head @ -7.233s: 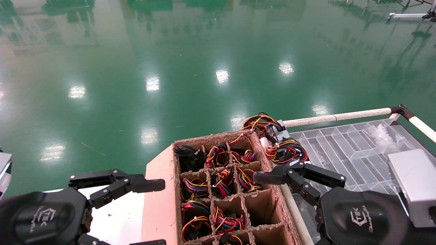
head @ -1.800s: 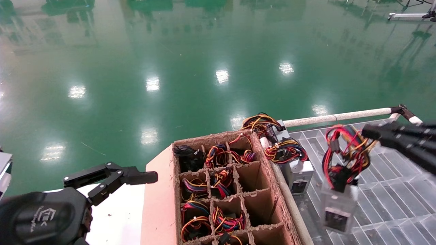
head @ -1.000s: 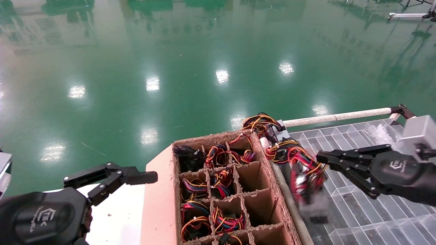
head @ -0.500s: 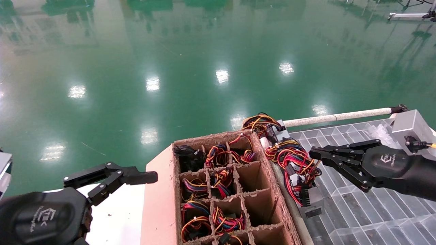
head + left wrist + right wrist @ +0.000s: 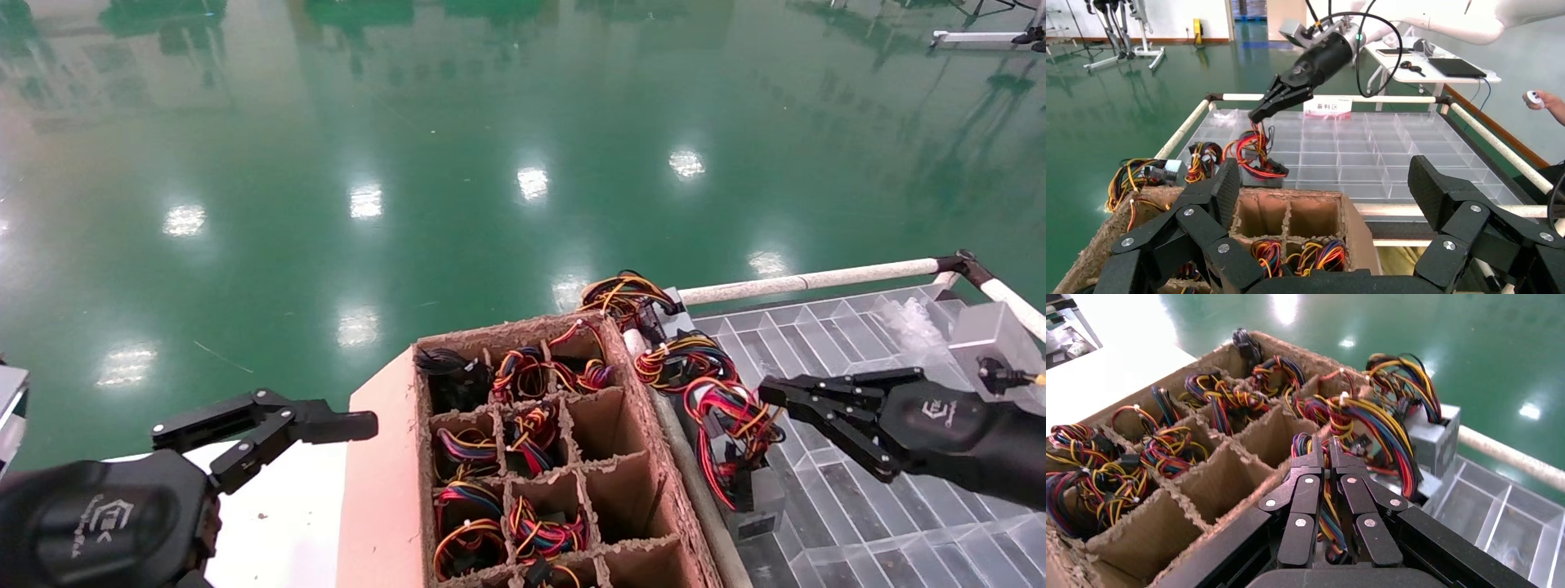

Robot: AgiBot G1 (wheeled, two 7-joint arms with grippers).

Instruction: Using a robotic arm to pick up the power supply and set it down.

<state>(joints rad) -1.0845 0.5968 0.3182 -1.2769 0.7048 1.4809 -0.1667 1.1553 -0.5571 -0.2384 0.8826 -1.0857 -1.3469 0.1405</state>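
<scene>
My right gripper point(image 5: 766, 392) is shut on the red, yellow and black wires of the power supply point(image 5: 756, 500). The supply's silver-grey box stands on the clear tray point(image 5: 866, 359), close against the cardboard box's right wall. In the right wrist view the fingertips point(image 5: 1316, 458) pinch together with the wire bundle point(image 5: 1330, 523) running beneath them. The left wrist view shows the same power supply point(image 5: 1257, 176) under the right gripper point(image 5: 1257, 116). My left gripper point(image 5: 1324, 184) hangs open at the near left, beside the cardboard box, holding nothing.
The brown cardboard divider box point(image 5: 645, 441) holds several wired supplies in its cells. Two more supplies point(image 5: 682, 359) lie on the tray's far left corner. A white rail point(image 5: 809, 282) frames the tray. A white table point(image 5: 278, 514) lies to the left.
The right gripper carried the power supply from above the tray leftward and down. Over the last second the grey box settled onto the tray beside the cardboard box. The left arm stayed still.
</scene>
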